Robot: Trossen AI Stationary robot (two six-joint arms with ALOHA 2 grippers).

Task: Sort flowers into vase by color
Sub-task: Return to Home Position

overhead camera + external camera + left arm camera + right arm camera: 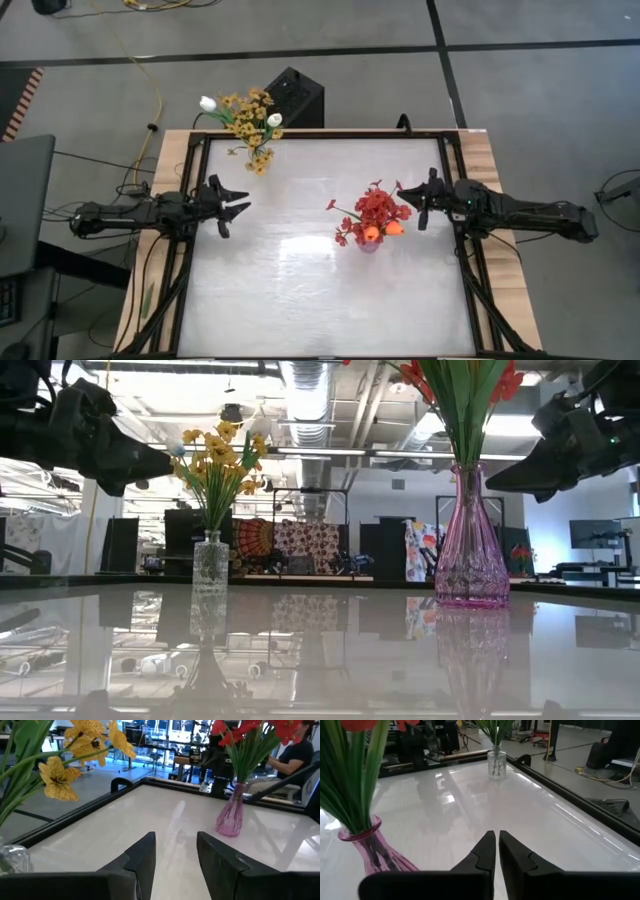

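Left gripper (176, 840), fingers apart and empty, hangs over the table's (300, 290) left side. Right gripper (496, 837), fingers together, hangs over its right side. Yellow and white flowers (250, 120) stand in the clear vase (210, 565), and red and orange flowers (375, 212) in the pink vase (470, 550). No loose stems show, so sorting appears complete.

We see a bright, evenly lit scene, with the light falling from overhead. From above, a white glare patch lies on the glossy table (250, 300) just beside the pink vase (368, 243). Shadows around the vase are faint. At table height, ceiling lights (425, 425) glow behind the vase's stems, so it is backlit. Its reflection lies on the sheen below. From the right wrist, pale streaks of glare run beyond the vase.
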